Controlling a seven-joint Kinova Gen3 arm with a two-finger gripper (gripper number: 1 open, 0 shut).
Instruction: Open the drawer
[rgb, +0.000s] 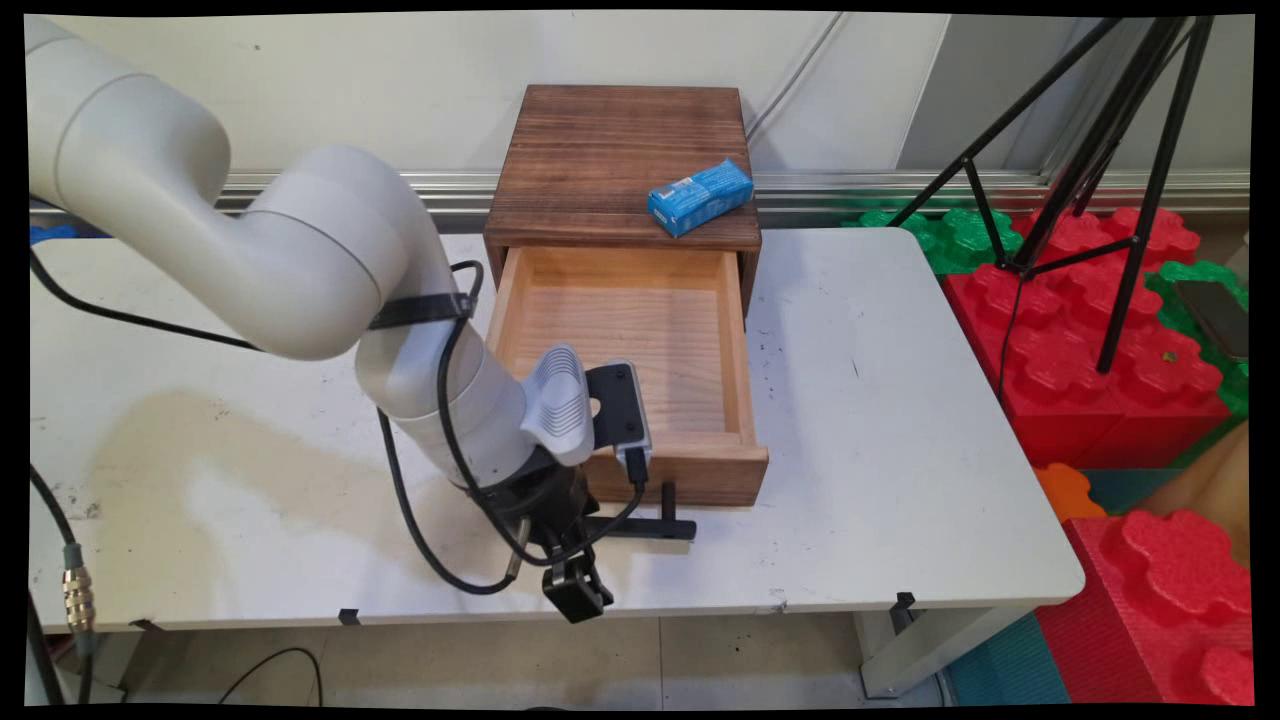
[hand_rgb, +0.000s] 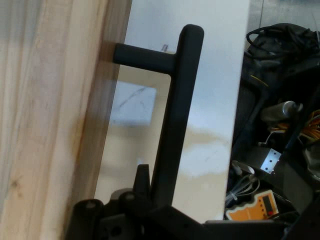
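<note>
- Main view: my claw (rgb: 578, 585) sits low in the lower middle of the frame, just below the drawer's front and right at the table's near edge. My wrist and the cables cover it from above, so from here I cannot tell how wide it stands.
- The black handle (rgb: 645, 527) juts out from the drawer front on a short post. Its bar runs left into my claw, which is why my wrist is bent down beside the front panel.
- The drawer (rgb: 630, 345) stands pulled well out of the dark wooden cabinet (rgb: 620, 160) in the upper middle, and its pale inside shows bare.
- A blue packet (rgb: 700, 196) lies slantwise on the cabinet top, near the top's right front corner, apart from everything I touch.
- The white table (rgb: 900, 400) carries the cabinet. Off its right side are red and green foam blocks (rgb: 1110, 330) and a black tripod (rgb: 1100, 150).
- Hand view: the handle (hand_rgb: 175, 125) rises from the bottom centre of the frame straight out of my claw (hand_rgb: 150, 210), with one finger (hand_rgb: 142, 175) showing just left of the bar. I judge I am open around the bar, though my far finger is hidden.
- The drawer front (hand_rgb: 55, 120) fills the left of this frame. The handle's post meets it at upper left, so my open claw is at the bar's end away from that post.
- Past the table edge (hand_rgb: 235, 150), on the right, lies a tangle of cables and gear (hand_rgb: 280, 150) on the floor.
</note>
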